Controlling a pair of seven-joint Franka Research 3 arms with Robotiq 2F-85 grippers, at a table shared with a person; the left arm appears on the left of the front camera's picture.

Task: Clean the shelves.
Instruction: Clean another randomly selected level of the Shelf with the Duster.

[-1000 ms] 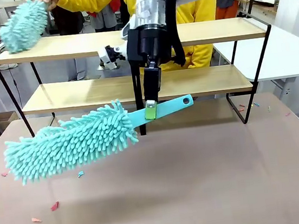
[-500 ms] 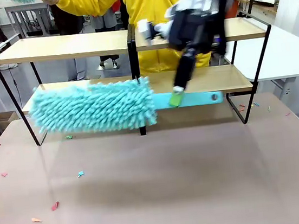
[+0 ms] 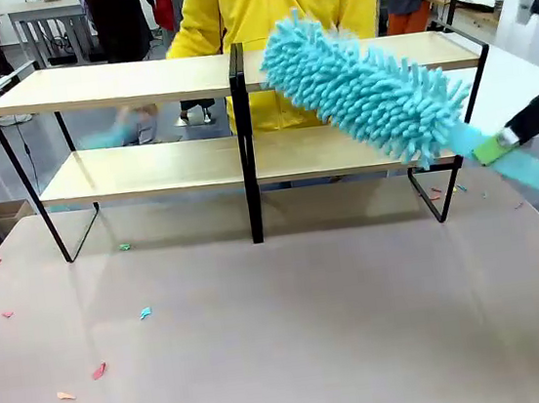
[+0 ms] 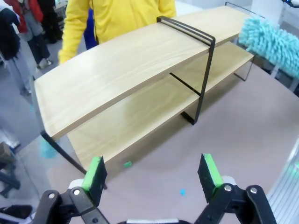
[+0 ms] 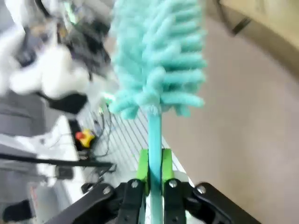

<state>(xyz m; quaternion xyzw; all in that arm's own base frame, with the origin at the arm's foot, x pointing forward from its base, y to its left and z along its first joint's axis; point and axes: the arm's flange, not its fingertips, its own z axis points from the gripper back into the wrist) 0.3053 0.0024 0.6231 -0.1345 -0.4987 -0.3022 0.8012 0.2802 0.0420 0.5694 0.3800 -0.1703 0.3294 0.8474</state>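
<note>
The shelves [image 3: 137, 82] stand across the far half of the table, two light wood boards on a black frame; in the left wrist view the shelves [image 4: 121, 70] run away from the lens. My right gripper [image 3: 491, 147] is shut on the flat handle of a teal fluffy duster [image 3: 364, 87]. The duster head tilts up to the left in front of the right half of the upper board. In the right wrist view my right gripper [image 5: 155, 169] pinches the handle below the duster head [image 5: 159, 56]. My left gripper [image 4: 153, 172] is open and empty off the shelves' left end.
A person in a yellow top [image 3: 270, 5] stands behind the shelves, and a blurred hand with something teal [image 3: 119, 133] shows between the tiers at left. Small coloured paper scraps [image 3: 98, 370] lie on the grey-brown tabletop at front left. A white table [image 3: 522, 92] adjoins at right.
My right arm swung the duster from the left, in front of the lower board, up and over to the right side. The person's hand dropped from above the top board to between the tiers.
</note>
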